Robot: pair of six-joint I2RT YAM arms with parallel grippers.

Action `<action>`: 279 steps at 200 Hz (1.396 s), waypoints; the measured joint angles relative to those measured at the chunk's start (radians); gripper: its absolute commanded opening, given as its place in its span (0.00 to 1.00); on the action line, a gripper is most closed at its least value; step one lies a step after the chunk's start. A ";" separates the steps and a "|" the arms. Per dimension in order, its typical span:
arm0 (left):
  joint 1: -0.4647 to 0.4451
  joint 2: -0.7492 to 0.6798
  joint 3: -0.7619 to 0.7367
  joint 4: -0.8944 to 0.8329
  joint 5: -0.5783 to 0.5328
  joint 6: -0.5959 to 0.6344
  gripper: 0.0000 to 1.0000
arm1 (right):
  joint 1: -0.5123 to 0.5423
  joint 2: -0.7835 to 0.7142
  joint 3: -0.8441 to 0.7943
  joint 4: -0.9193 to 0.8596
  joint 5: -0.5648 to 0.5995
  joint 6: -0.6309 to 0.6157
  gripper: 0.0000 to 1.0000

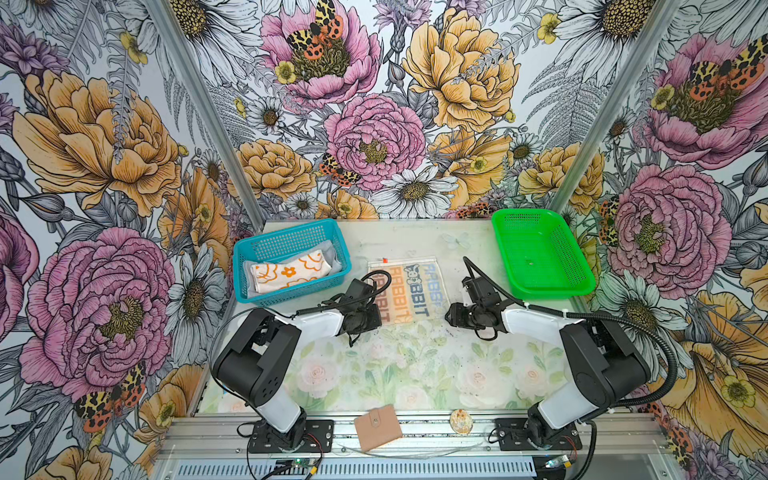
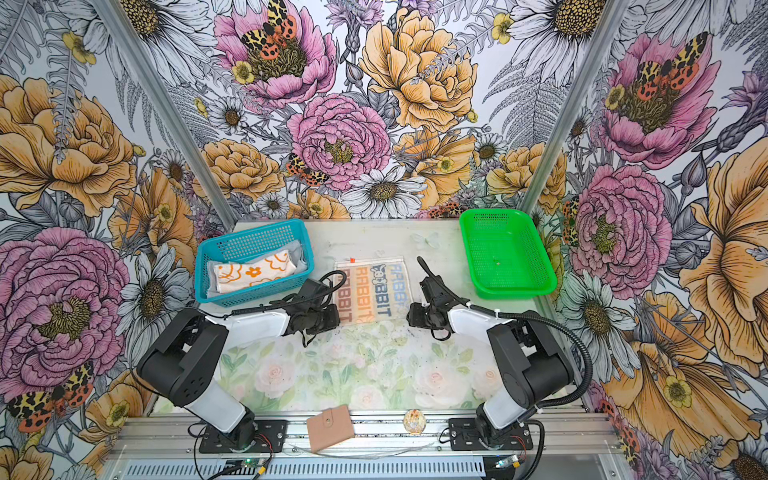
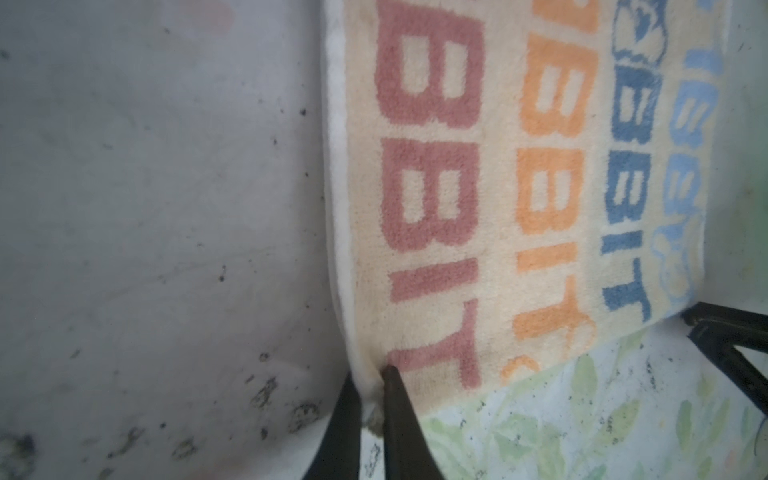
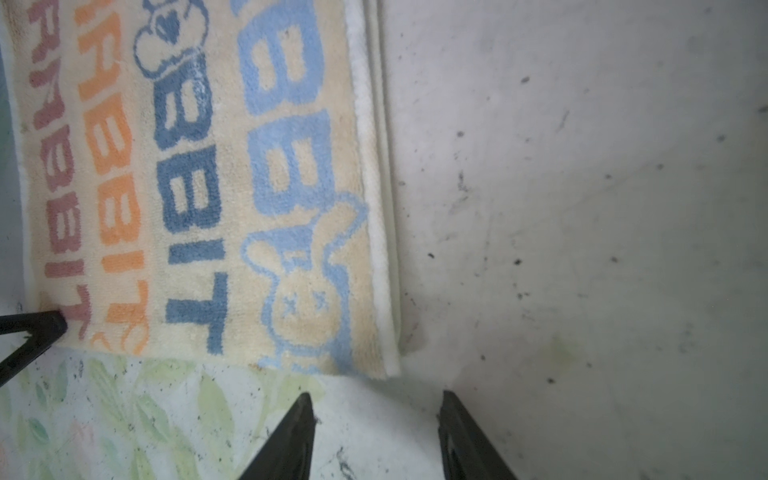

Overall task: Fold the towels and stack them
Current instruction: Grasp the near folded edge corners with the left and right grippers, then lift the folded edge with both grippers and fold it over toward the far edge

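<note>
Step in hand: taking the near corners of the lettered towel (image 1: 409, 291), which lay flat mid-worktop (image 1: 415, 365) between the two baskets. One side edge showed two layers, so it was probably folded once already.

The left gripper (image 3: 370, 374) had its jaws closed, pinching the towel's near left corner. The right gripper (image 4: 376, 395) had its jaws parted with nothing between them, just short of the near right corner and not touching it.

Likely next: the right jaws need to move onto that corner and close. Both arms would then lift together and carry the near edge over to the far edge. An uneven lift would skew the fold.

Containers:
- The blue basket (image 1: 286, 293) held the folded flower towel (image 1: 291, 272) on top of the grey towel (image 1: 336, 255).
- The green basket (image 1: 540, 253) held no towel, only a tiny speck.

The lettered towel was the only one not yet stacked.
</note>
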 measured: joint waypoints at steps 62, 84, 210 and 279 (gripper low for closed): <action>0.000 0.000 0.000 0.000 0.000 0.003 0.00 | -0.008 0.031 0.026 0.000 -0.001 -0.010 0.40; 0.000 0.000 0.000 0.000 0.000 0.003 0.00 | -0.008 0.053 0.048 -0.001 -0.002 -0.016 0.35; -0.096 -0.084 -0.046 -0.105 -0.019 0.007 0.00 | 0.007 -0.069 -0.111 0.027 -0.076 0.006 0.00; -0.256 -0.303 -0.097 -0.325 -0.017 -0.043 0.00 | 0.084 -0.436 -0.278 -0.135 -0.113 0.138 0.00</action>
